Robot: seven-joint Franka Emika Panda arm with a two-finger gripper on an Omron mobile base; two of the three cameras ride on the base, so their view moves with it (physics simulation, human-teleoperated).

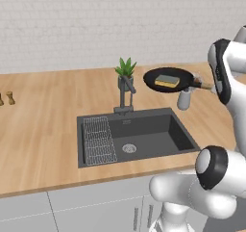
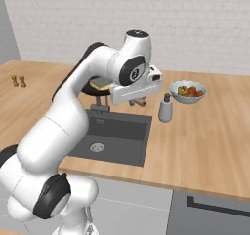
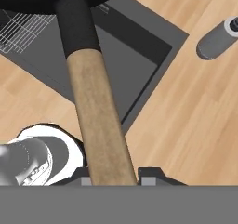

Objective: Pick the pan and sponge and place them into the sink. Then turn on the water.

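Pincer (image 3: pixel 111 179) is gripping the pan's wooden handle (image 3: pixel 95 121), jaws nearly closed around it.
One pan (image 1: pixel 168 79) is hanging in the air above the sink (image 1: pixel 144 135), one sponge (image 1: pixel 167 81) is lying inside it; one faucet (image 1: pixel 126 94), one grey bottle (image 1: pixel 184 99), one fruit bowl (image 2: pixel 188 92).

From the right base camera my own arm covers most of the pan (image 2: pixel 100 84) and the left part of the sink (image 2: pixel 128 131). In the hand camera the pan's bowl runs off the top edge, and its handle passes between the jaws' tips. The two small brown items (image 1: pixel 6 99) on the tabletop (image 1: pixel 43 120) are too small to identify.
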